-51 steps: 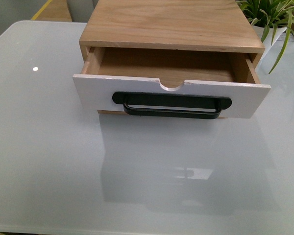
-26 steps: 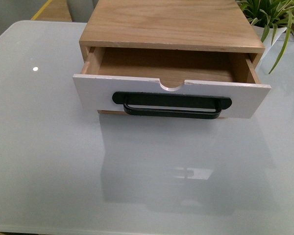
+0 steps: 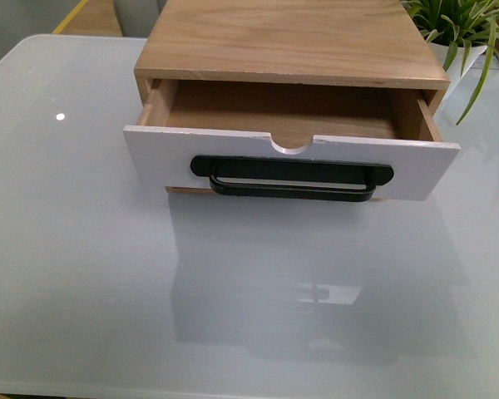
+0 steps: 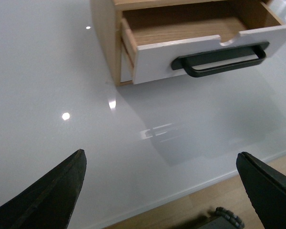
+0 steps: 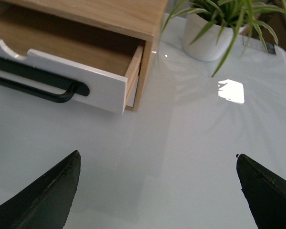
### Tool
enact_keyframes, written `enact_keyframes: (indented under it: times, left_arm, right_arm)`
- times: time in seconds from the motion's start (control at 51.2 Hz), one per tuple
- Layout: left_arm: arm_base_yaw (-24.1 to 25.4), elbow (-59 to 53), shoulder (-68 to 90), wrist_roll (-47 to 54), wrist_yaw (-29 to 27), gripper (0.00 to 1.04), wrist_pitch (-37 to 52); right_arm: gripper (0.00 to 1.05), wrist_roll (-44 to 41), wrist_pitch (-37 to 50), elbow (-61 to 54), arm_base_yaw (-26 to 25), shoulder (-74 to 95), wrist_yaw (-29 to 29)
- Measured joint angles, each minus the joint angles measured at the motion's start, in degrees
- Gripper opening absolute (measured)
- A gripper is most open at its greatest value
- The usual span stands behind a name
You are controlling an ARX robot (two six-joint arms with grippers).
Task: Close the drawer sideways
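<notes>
Drawer (image 3: 291, 170) on table (image 3: 83, 274) (plant (image 3: 459, 23) behind, right)

Left gripper (image 4: 159, 153) and right gripper (image 5: 157, 154) gape wide.

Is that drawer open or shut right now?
Open. The drawer stands well out from the wooden cabinet, and its bare wooden inside shows behind the white front in all three views.

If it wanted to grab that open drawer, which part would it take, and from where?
The black bar handle on the white front of the drawer. It stands off the panel, leaving a gap for a finger, and faces the robot, so come from the front.
</notes>
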Motion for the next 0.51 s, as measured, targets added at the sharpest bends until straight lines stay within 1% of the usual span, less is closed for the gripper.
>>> enact_keyframes:
  times: [0.059,0.117,0.195,0.371,0.449,0.507]
  left_arm:
    - [-1.2,1.7,7.9,3.6,1.7,0.96,5.6]
    - [-2.2,3.1,14.9,6.6,3.6,0.96,9.9]
    - [-3.3,4.3,21.9,10.1,5.3,0.96,13.1]
    - [-5.4,6.8,33.1,16.1,8.2,0.96,16.7]
    - [-7.4,8.6,37.7,20.3,11.2,0.96,17.7]
    - [-8.8,9.6,39.7,22.3,12.5,0.96,17.9]
  right_arm:
    - [0.96,-6.6,4.7,1.7,1.6,8.7,-1.2]
    - [0.96,-12.3,7.1,3.4,2.8,15.9,-2.8]
    - [0.96,-17.0,9.6,4.9,4.2,22.2,-2.9]
    - [0.96,-24.6,10.9,7.9,7.4,31.6,-4.2]
    - [0.96,-28.9,11.5,9.3,9.7,36.7,-4.9]
    - [0.96,-30.8,12.2,10.1,10.8,39.7,-5.1]
